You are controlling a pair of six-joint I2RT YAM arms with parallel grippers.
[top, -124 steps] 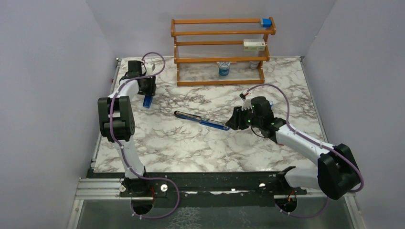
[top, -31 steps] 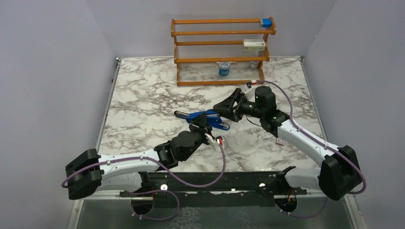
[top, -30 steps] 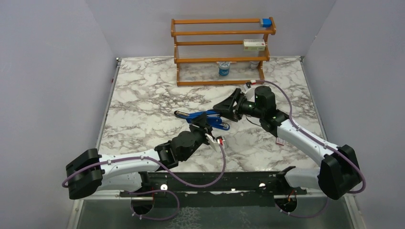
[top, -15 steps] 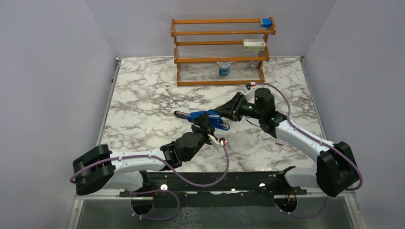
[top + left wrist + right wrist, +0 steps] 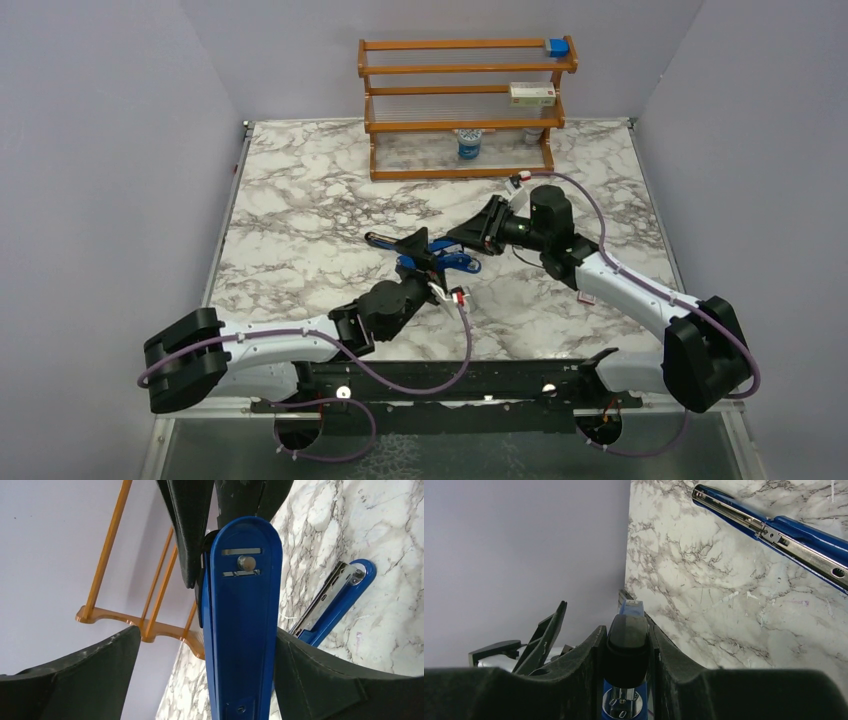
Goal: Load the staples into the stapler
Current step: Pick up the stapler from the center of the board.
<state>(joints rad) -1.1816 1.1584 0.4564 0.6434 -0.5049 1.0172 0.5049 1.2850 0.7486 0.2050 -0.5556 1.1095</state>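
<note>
Centrally on the marble worktop (image 5: 300,230) sits the stapler (image 5: 455,263), hinged open. Its metal-channel arm (image 5: 332,597) lies flat on the surface and a second blue stapler (image 5: 242,620) is raised above it. Right pincer (image 5: 626,635) is clamped narrow on the raised stapler's dark end. Left pincer (image 5: 207,645) is wide, fingers (image 5: 75,680) flanking the raised stapler, with a gap on one side. Wooden rack (image 5: 460,100) stands at the far edge, well apart.
</note>
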